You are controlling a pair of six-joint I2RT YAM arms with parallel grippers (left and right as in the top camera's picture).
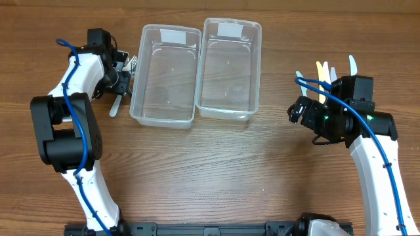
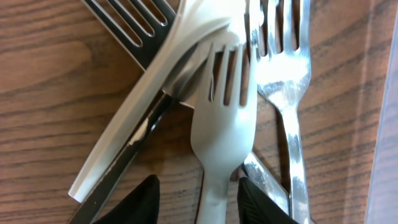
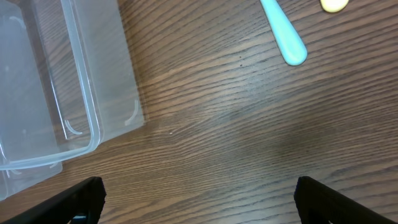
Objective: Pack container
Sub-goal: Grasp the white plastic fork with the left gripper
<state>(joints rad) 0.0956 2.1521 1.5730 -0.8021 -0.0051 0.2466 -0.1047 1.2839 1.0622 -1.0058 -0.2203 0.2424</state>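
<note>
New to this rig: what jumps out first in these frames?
Two empty clear bins sit side by side at top centre: left container, right container. Left of them, the left gripper straddles a white plastic fork in a tangle with a silver fork and a black fork, jaws open. The right gripper hangs open above the table, near pastel utensil handles.

Worktop [image 1: 249, 170], brown wood grain; I am logging what is lying directly on it.

- Two clear tubs are sitting side by side at the far middle, the left container [image 1: 138, 82] and the right container [image 1: 226, 113].
- Just left of them I am seeing a heap of forks [image 1: 123, 65]. A white plastic fork [image 2: 224, 124], a metal fork [image 2: 283, 74] and a black fork [image 2: 134, 25] are lying with a white handle [image 2: 124, 149].
- Well apart on the right, a light blue handle [image 3: 283, 31] and a yellow tip [image 3: 334, 5] are lying near each other.
</note>
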